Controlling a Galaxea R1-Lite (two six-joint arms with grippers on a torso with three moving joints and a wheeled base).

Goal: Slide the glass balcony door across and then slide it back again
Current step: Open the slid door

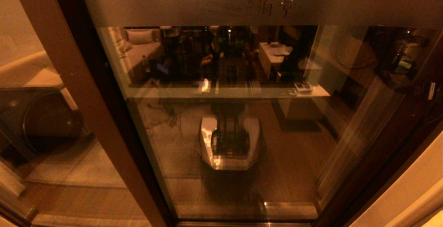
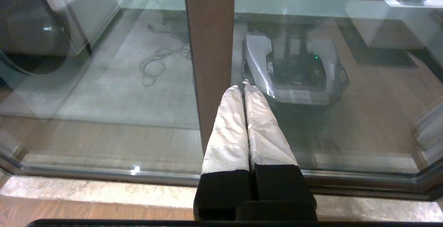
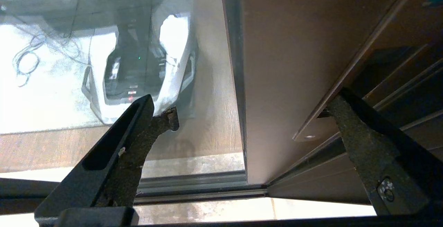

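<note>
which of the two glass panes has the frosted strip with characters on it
The glass balcony door, the wide pane filling the middle of the head view. The frosted band crosses its top; the narrower pane on the left has none.

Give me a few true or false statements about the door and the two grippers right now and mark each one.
1. The right gripper is open, one of its fingers on each side of the door frame's edge. True.
2. The left gripper holds the door frame. False: it is shut on nothing, short of the frame.
3. The frosted band bears two characters. True.
4. The robot's reflection shows in the glass. True.
5. The frosted band runs along the foot of the door. False: it crosses the upper part.
</note>
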